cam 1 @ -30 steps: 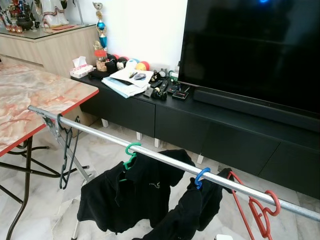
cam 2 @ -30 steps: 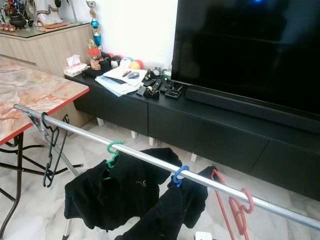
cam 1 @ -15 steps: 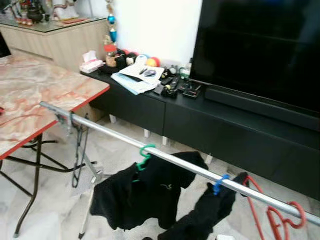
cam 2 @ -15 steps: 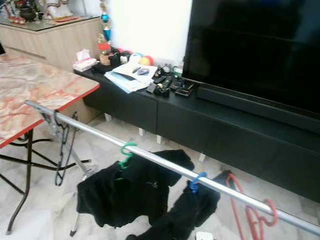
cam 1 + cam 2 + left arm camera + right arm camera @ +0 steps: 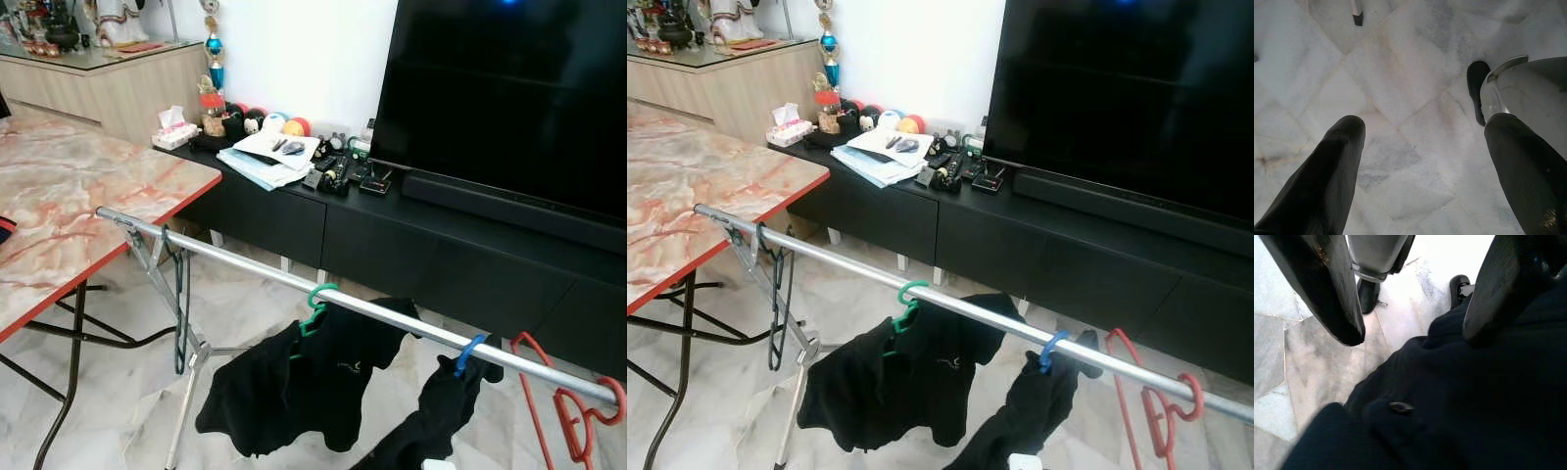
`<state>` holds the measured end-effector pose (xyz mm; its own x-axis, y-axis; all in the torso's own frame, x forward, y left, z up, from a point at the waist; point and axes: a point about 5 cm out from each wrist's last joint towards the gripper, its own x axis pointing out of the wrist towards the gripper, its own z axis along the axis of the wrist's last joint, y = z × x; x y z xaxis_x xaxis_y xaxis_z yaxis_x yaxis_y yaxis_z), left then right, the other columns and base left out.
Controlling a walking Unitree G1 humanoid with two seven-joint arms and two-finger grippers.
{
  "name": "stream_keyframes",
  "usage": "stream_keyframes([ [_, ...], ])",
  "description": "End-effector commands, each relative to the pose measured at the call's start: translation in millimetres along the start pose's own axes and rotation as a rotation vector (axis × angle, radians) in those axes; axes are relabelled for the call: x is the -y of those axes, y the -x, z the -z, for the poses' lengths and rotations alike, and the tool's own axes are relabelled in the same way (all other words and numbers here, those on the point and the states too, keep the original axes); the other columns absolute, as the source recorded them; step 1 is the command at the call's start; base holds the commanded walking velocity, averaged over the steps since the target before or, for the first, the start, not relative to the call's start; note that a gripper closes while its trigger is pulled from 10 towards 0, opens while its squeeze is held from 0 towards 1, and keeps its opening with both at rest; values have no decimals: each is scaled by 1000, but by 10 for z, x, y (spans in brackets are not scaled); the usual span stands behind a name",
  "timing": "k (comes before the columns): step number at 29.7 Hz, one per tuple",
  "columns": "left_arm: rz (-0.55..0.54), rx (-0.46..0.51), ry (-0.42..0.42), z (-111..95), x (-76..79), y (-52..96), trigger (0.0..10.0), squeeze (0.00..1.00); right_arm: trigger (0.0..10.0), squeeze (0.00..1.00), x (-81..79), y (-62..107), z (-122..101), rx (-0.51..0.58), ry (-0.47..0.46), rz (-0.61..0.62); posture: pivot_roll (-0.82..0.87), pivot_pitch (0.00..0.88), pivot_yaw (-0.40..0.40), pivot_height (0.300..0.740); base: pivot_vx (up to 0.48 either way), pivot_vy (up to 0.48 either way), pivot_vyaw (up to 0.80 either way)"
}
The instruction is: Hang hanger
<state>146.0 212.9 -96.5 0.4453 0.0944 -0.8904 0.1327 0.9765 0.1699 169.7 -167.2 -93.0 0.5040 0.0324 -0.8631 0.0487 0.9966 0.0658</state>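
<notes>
In the left eye view a silver rail point(image 5: 353, 305) runs from the middle left of the frame down to the lower right edge, in front of a black TV cabinet point(image 5: 431, 259) and a large dark television point(image 5: 509, 98) at the upper right. Four hangers hook over the rail: a black hanger point(image 5: 179, 313) at its left end beside the marble-patterned table point(image 5: 88, 211), a green hanger point(image 5: 315, 305) at lower centre carrying a black shirt point(image 5: 304, 387), a blue hanger point(image 5: 468, 352) to the right with a second dark garment point(image 5: 436, 416), and an empty red hanger point(image 5: 578, 416) at the lower right corner. The right eye view shows the same row, with the red hanger hooked near the rail's right end. In the left wrist view the left gripper point(image 5: 1422, 147) points down at pale marble floor point(image 5: 1400, 98), its two black fingers point(image 5: 1327, 171) spread apart with nothing between them, and no hanger near them. In the right wrist view the right gripper point(image 5: 1413, 293) is also released, fingers point(image 5: 1322, 289) wide apart at the top of the frame, above dark cloth point(image 5: 1459, 406) bearing a small button point(image 5: 1400, 407); whether the cloth touches the fingers cannot be told.
</notes>
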Motion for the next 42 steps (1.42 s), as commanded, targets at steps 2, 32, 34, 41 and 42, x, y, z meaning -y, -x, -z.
stream_keyframes([
  [2,-16,-20,-18,82,-86,17,10000,0,10000,0,19,1,-4,0,-11,10,204,0,-17,740,0,322,0],
  [32,-22,-26,-15,130,-129,29,10000,0,10000,0,28,-2,-37,11,-29,24,202,0,-18,740,0,334,0],
  [34,-22,-26,-15,131,-130,29,10000,0,10000,0,31,-2,-36,12,-31,26,202,0,-18,740,0,345,0],
  [41,-24,-24,-24,132,-138,30,10000,0,10000,0,47,0,-43,18,-56,41,202,0,-18,740,0,182,0],
  [42,-24,-24,-25,131,-137,30,10000,0,10000,0,52,-1,-50,20,-58,43,200,0,-19,740,0,0,0],
])
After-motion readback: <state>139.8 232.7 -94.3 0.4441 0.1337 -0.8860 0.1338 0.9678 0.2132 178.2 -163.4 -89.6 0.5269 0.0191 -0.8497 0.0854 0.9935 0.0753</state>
